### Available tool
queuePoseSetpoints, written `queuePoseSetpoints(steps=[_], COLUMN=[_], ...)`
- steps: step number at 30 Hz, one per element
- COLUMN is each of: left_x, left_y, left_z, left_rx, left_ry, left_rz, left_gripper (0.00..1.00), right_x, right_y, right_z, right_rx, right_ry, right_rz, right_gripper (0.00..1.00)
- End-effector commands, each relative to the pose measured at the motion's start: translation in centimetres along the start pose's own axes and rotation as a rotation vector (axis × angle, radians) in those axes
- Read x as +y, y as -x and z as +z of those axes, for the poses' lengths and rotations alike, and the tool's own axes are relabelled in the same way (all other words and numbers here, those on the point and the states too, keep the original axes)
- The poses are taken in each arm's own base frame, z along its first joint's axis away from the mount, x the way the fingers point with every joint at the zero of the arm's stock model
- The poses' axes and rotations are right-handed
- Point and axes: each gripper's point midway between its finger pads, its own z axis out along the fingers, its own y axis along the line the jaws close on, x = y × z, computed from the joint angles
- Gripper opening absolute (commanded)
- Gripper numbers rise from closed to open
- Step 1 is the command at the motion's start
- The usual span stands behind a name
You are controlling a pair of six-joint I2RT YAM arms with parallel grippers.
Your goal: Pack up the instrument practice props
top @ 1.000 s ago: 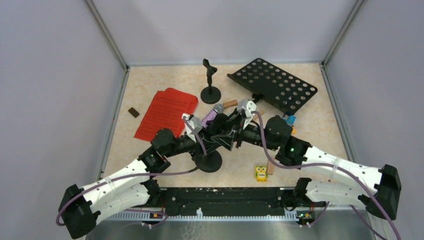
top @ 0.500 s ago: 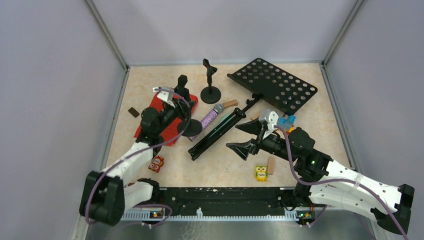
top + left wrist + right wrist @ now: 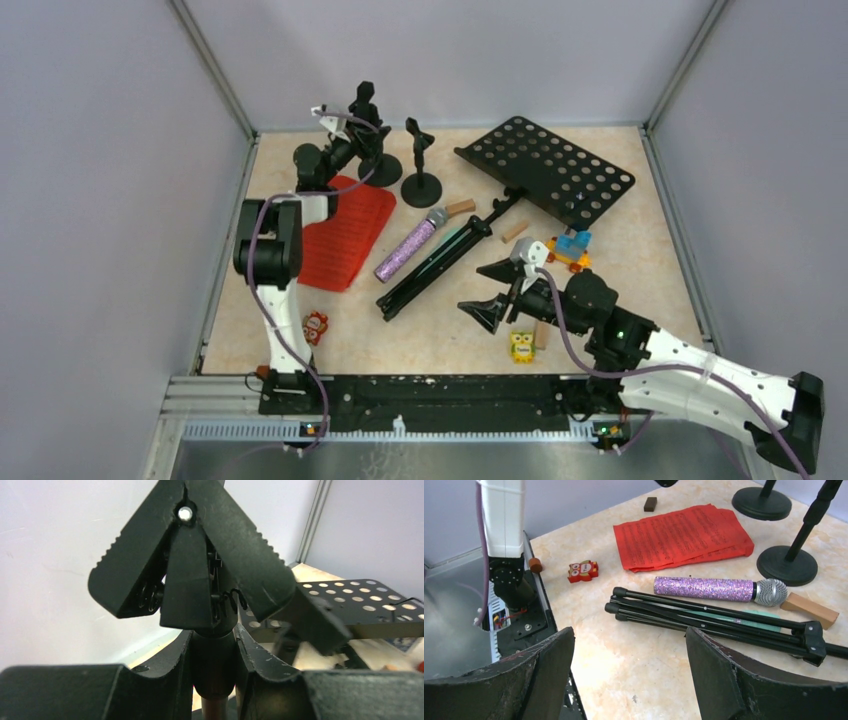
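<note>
**Left gripper clamped on a holder at 11 o'clock; right gripper spread and empty**

Clock hours are read on the top view, with 12 at the far wall.

On the table [image 3: 620, 290], the rack [image 3: 548, 170] lies tilted at 1 o'clock. Its folded legs [image 3: 440, 260] run from it through the centre toward 7 o'clock. The red pages [image 3: 345, 235] sit in a fanned stack at 9 o'clock, partly hidden by the left arm.

The left gripper [image 3: 358, 138] is at 11 o'clock, clenched on the stem of one holder [image 3: 381, 170] just below its spring clip. The left wrist view shows both fingers pressed against the stem. I cannot tell whether that holder's base touches the table. The second holder [image 3: 421, 186] stands upright at 12 o'clock, just right of the first and apart from it.

The right gripper [image 3: 490, 292] hangs at 5 o'clock, right of the legs, its jaws wide apart with nothing between them.

The purple mic [image 3: 405, 250] lies between pages and legs, parallel to the legs, head toward 1. A green strip [image 3: 744, 616] shows under the legs; I cannot tell what it is.

A wooden block [image 3: 460, 208] lies near the mic's head. A blue brick [image 3: 572, 248] sits at 3 o'clock, a yellow owl [image 3: 521, 346] at 5 and a red owl [image 3: 315, 325] at 8.
</note>
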Motion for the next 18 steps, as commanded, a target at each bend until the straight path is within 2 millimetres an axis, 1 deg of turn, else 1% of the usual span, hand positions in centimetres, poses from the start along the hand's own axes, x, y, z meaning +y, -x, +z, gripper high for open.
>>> queuePoseSetpoints(steps=[1,5,7,10,11,12,15,18], left_x=[0.7,2.9,3.7,4.2,4.4,4.5,4.7,5.1], left_y=[2.1,-0.5,-1.8,-3.5,-4.2,-4.5,-5.7,-7.0], left_z=[2.2,3.8,4.2,4.5,4.5,4.5,4.4,3.9], left_rx=[-0.130,-0.121,-0.123,-0.115,-0.111,-0.114,-0.109,-0.094], left_ry=[-0.145,-0.160,-0.165,-0.191,-0.190,-0.188,-0.186,-0.158], left_rz=[0.194,0.239,0.244,0.240,0.231,0.226,0.205,0.175], left_gripper=[0.00,0.00,0.00,0.00,0.01,0.02,0.10,0.30], right_x=[0.2,0.1,0.1,0.3,0.3,0.5,0.4,0.0], right_y=[0.9,-0.2,-0.5,-1.2,-1.3,-1.4,-2.0,-2.5], right_z=[0.5,1.3,1.6,2.0,2.1,2.2,2.5,2.7], right_rx=[-0.068,-0.034,-0.022,-0.006,-0.005,-0.003,0.011,0.030], right_ry=[0.012,0.019,0.027,0.045,0.052,0.060,0.060,0.039], right_rz=[-0.012,-0.036,-0.048,-0.070,-0.078,-0.083,-0.082,-0.080], right_gripper=[0.80,0.81,0.82,0.83,0.83,0.83,0.83,0.84])
